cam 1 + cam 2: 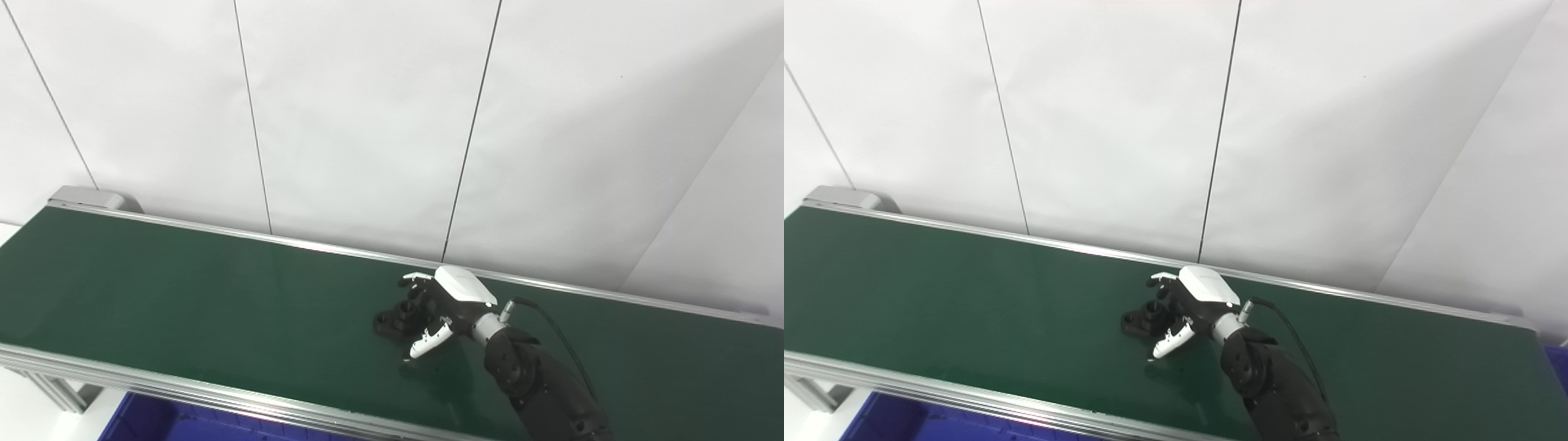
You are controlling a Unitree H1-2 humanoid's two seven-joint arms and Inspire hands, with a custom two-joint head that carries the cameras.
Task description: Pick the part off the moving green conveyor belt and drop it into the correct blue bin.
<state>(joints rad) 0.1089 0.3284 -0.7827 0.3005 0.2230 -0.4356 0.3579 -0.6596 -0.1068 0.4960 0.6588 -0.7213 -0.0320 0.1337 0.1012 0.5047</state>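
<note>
Nearest, a blue plastic bin (184,422) peeks out below the long green conveyor belt (184,306). On the belt lies a small black plastic part (398,317). It looks hard, light and bumpy; its raised round middle seems best to hold. The right hand (447,306) curls around it, fingers apart, not yet clamped.

A conveyor belt (184,294) is set across the scene from left to right, with a panelled wall (367,110) behind it. A part (398,318) lies on the belt right of centre, touched from the right by the right hand (444,306). A bin (159,419) is placed before the belt's near rail, at the lower left.
</note>
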